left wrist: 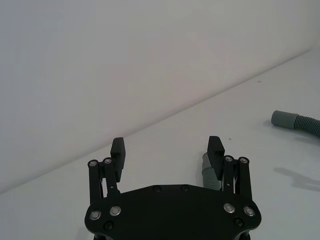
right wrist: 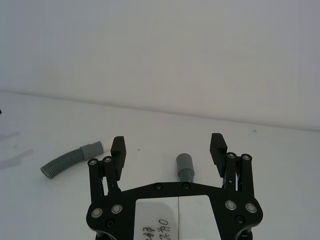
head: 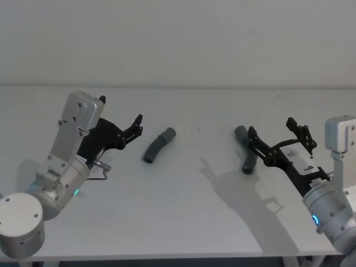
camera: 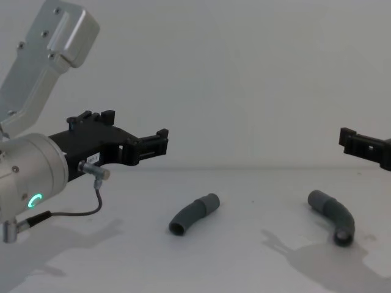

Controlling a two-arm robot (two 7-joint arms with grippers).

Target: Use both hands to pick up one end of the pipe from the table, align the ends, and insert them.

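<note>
Two dark grey bent pipe pieces lie apart on the white table (head: 183,217). The left piece (head: 158,145) (camera: 194,214) rests near the middle, its smooth cuff pointing toward the wall. My left gripper (head: 120,110) (left wrist: 166,145) (camera: 153,143) hovers open just left of it, holding nothing. The right piece (head: 246,153) (camera: 333,213) lies under my right gripper (head: 271,129) (right wrist: 167,143) (camera: 349,140), which hangs open above it. In the right wrist view this piece's cuff (right wrist: 184,166) shows between the spread fingers.
A pale grey wall (head: 178,39) rises behind the table's far edge. A thin cable loop (head: 98,167) hangs from my left wrist just above the surface. Bare table lies between the two pieces and toward the front edge.
</note>
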